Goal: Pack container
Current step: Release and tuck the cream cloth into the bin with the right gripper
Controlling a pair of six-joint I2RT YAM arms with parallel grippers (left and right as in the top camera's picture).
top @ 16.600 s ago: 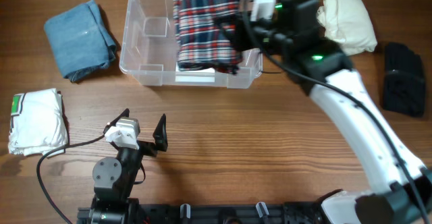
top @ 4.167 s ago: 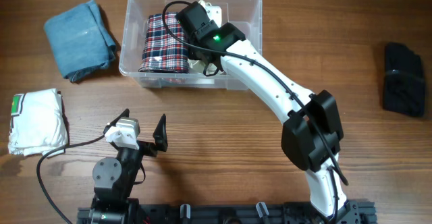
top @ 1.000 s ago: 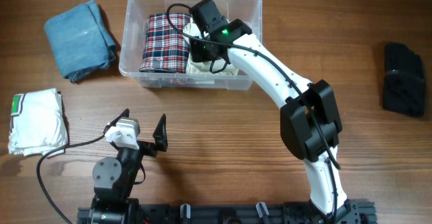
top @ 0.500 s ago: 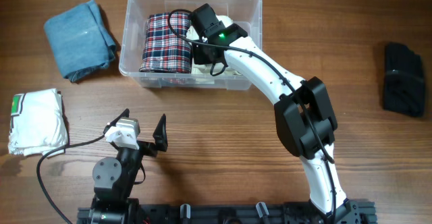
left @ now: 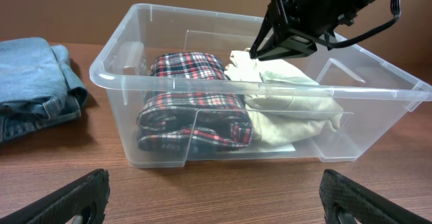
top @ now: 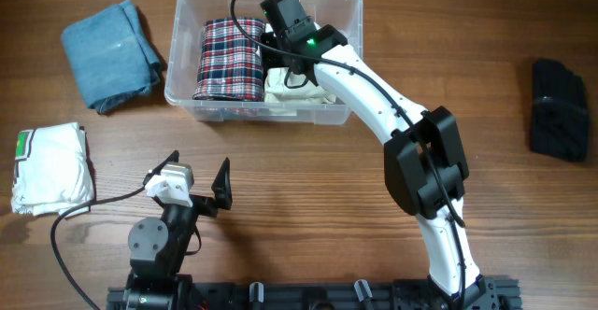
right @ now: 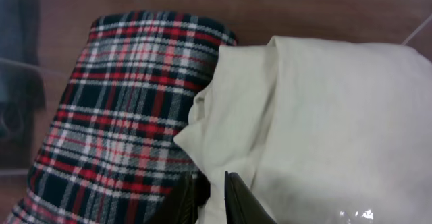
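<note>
Wooden table [top: 308, 207], one, bearing everything listed. Right arm [top: 374, 95], one, white with black joints, reaching from the near side into the container. The container [top: 179, 58], one, a clear rectangular bin with a thick rim, stands at the far centre of the table and serves as landmark for all the positions given here.

Folded garments, five in all. Two lie inside the container: a red, white and dark plaid garment [top: 231, 58] in its left half and a cream garment [top: 285, 84] touching it on the right. Three lie outside: a blue denim garment [top: 110, 53] just beside the container's left wall, a white garment [top: 51, 168] well to the left and nearer than the container, and a black garment [top: 559, 107] well to its right.

Grippers, two. The right gripper [right: 206, 190] sits over the seam between plaid and cream, its fingers drawn together with only a thin dark gap and nothing seen between them. The left gripper [top: 198, 168] rests on the near side of the container, well apart from it, fingers spread wide.
</note>
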